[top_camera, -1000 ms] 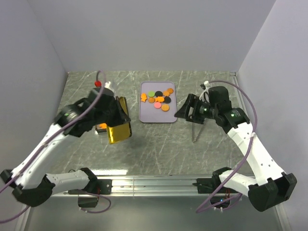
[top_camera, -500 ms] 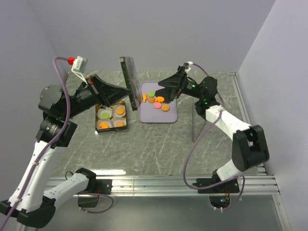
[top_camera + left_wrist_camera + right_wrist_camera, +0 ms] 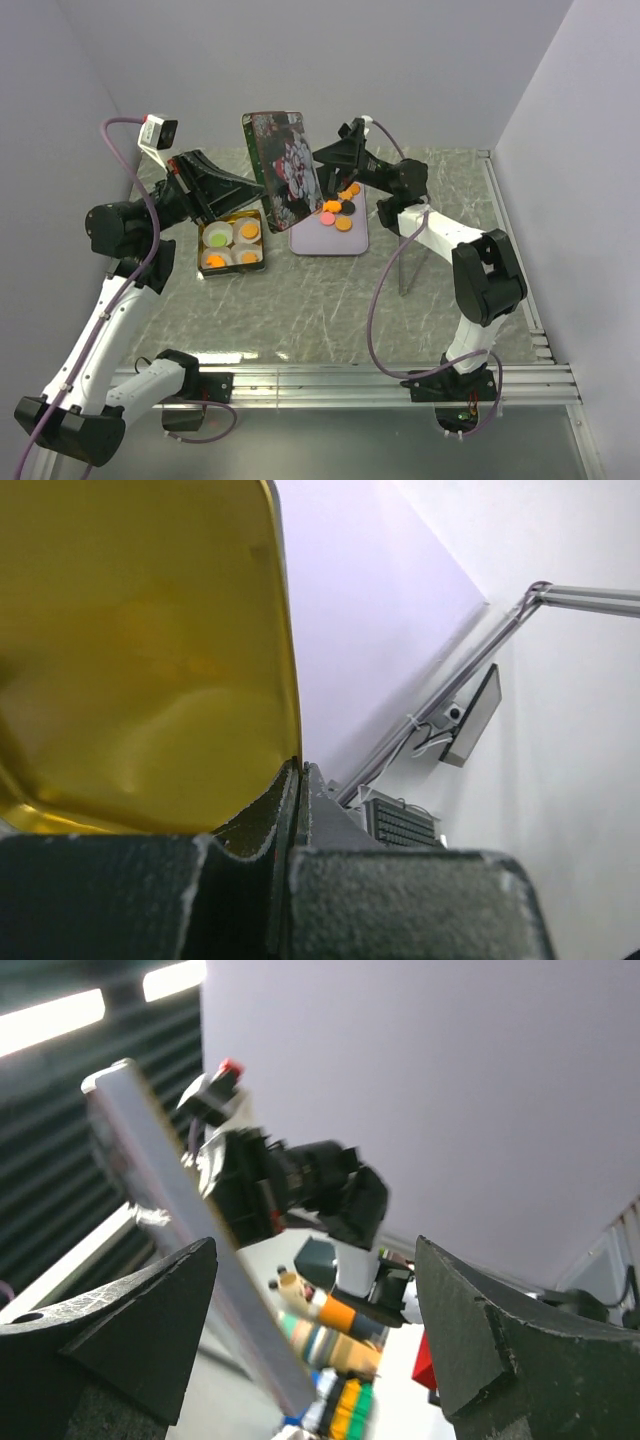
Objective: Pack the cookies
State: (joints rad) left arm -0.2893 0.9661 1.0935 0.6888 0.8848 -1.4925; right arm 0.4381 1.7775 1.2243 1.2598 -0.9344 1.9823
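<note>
1. The left hand (image 3: 255, 188) clamps the upright lid (image 3: 285, 170), upper centre.
2. The right hand (image 3: 330, 157), fingers spread and empty, hovers just right of that lid.
3. The cookies (image 3: 343, 224) lie on the tray (image 3: 325, 243) at frame centre, just below the right hand, the nearer one; the tin (image 3: 230, 268) sits to their left.

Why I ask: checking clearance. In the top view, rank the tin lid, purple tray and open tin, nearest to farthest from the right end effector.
1. Tin lid, held up just left of the right end effector.
2. Purple tray, on the middle of the table.
3. Open tin, farther left on the table.
</note>
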